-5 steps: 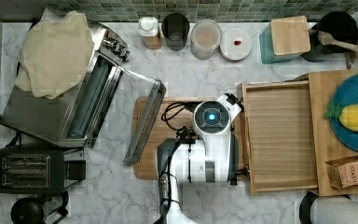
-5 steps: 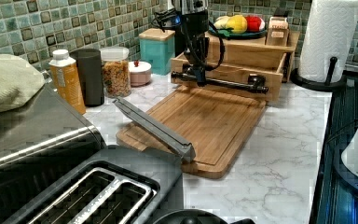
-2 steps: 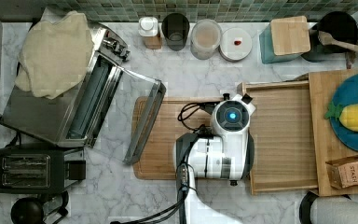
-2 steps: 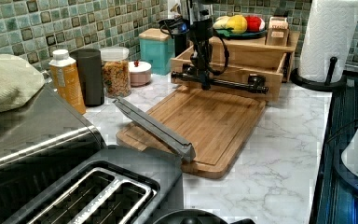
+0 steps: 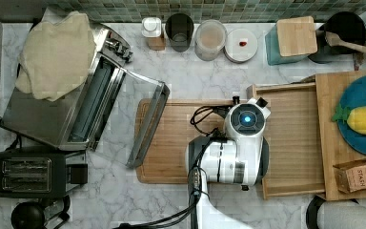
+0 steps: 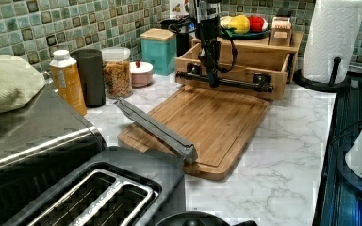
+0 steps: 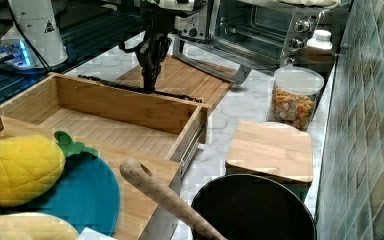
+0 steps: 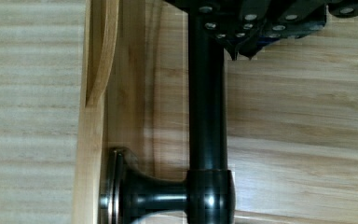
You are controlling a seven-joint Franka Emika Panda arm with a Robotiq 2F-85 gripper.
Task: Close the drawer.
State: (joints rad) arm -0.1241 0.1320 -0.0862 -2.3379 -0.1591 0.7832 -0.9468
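The pale-wood drawer [image 5: 295, 138] stands partly pulled out of the wooden stand, and its lined bottom [image 7: 110, 132] is bare. A black bar handle [image 6: 245, 84] runs across the drawer's front [image 8: 91, 140]. My gripper [image 6: 212, 81] hangs straight down at this handle [image 7: 110, 82], on the side facing the cutting board. Its fingers [image 8: 242, 46] are shut and sit against the bar [image 8: 207, 116]. In the top view the arm's wrist [image 5: 246, 119] covers the drawer's front edge.
A darker cutting board [image 5: 181, 143] lies in front of the drawer. The toaster oven's glass door [image 5: 147, 124] hangs open over the board's far end. A blue plate of toy fruit [image 5: 362, 119] sits on the stand. Jars [image 5: 209, 38] line the tiled wall, and a paper towel roll [image 6: 332, 37] stands beside the stand.
The arm has moved toward the top view's right, and the drawer has slid further into the stand with it. More of the cutting board shows now.
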